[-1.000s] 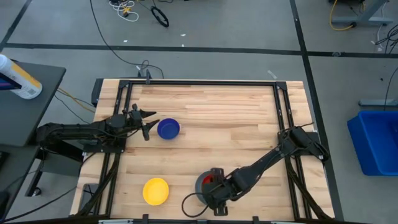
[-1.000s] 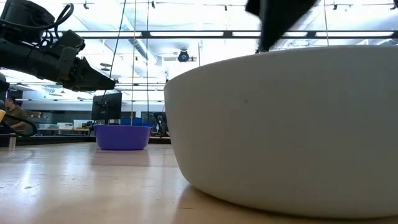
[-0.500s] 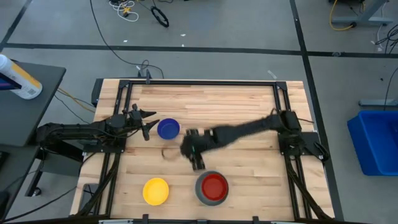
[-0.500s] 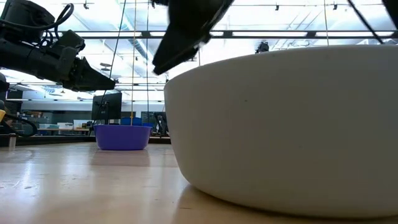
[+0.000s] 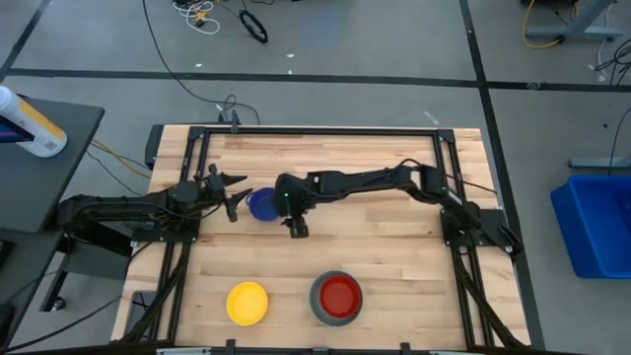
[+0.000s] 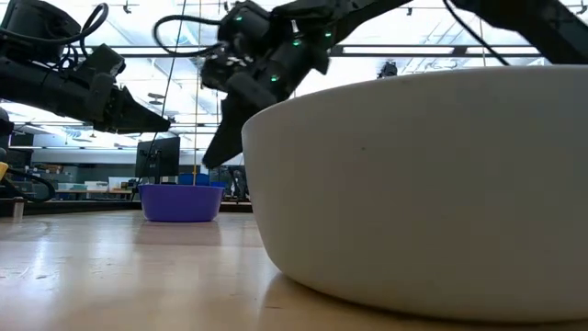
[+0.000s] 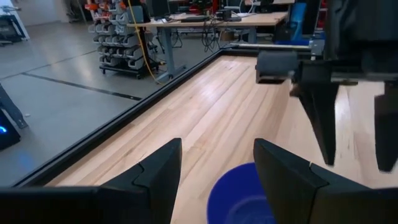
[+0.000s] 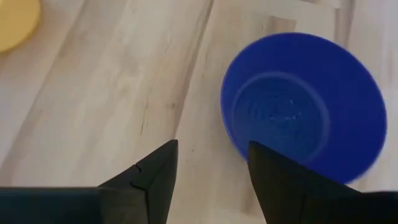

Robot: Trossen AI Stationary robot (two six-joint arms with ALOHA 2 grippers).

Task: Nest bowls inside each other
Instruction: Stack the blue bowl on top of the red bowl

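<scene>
A dark blue bowl [image 5: 261, 205] stands upright on the wood table [image 5: 375, 163], left of centre. My right gripper [image 5: 295, 227] hovers open just to its right and a little nearer, pointing slantwise down, with nothing between its fingers; the right wrist view shows the bowl [image 8: 305, 106] beyond the fingertips [image 8: 211, 174]. My left gripper [image 5: 237, 197] waits open just left of the bowl, which shows between its fingers [image 7: 245, 199]. A red bowl [image 5: 340, 294] sits inside the grey bowl [image 5: 319, 308] near the front edge. A yellow bowl [image 5: 246, 303] stands to their left.
The grey bowl [image 6: 413, 184] fills the low view's right side, close to the camera, with the dark blue bowl [image 6: 182, 202] behind it. Black frame rails [image 5: 192, 158] run along the table's left, right and far sides. Bare wood lies at the far and right parts.
My right gripper has swung from above the grey bowl at the near edge toward the table's far left, ending beside the dark blue bowl, and has rolled as it went. The red bowl stays inside the grey one. My left arm has kept still.
</scene>
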